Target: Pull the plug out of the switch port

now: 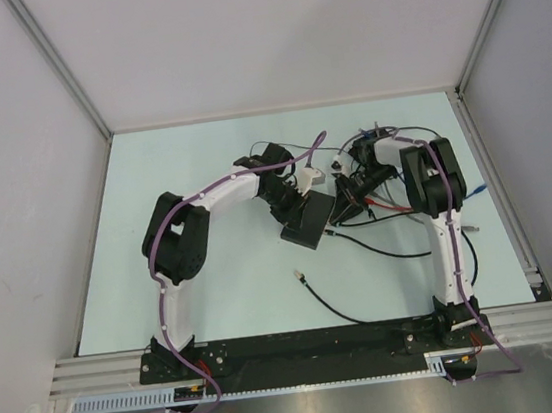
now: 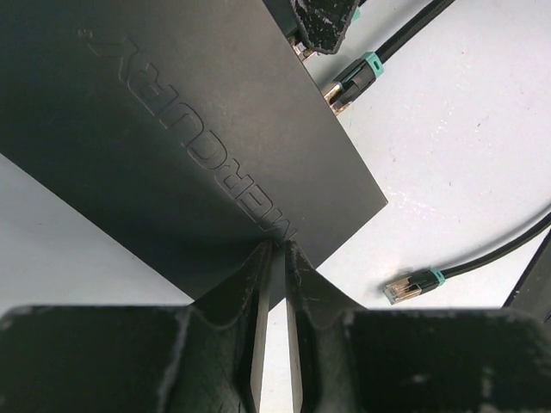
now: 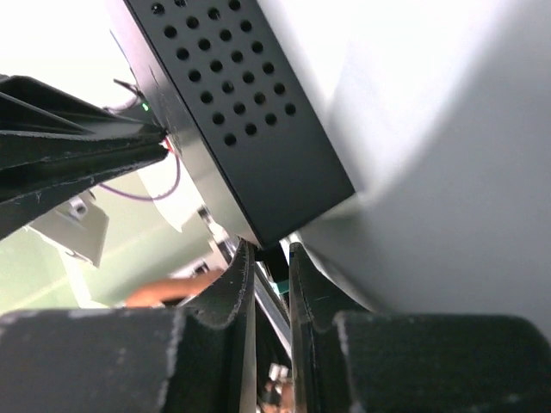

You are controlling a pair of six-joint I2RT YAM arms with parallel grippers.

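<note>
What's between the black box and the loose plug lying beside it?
Just bare table, in the left wrist view, between the black box and loose plug.

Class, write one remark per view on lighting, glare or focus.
Top external: even, soft light with weak shadows. Left wrist: the black box shows crisp embossed lettering, and the loose plug is sharp too. Right wrist: the upper left is blown out white, the right side is a grey blur, and only the box's perforated face is sharp.

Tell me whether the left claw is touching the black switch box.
Touching. The left wrist view shows the left claw shut, its tips up against the near edge of the black switch box.
</note>
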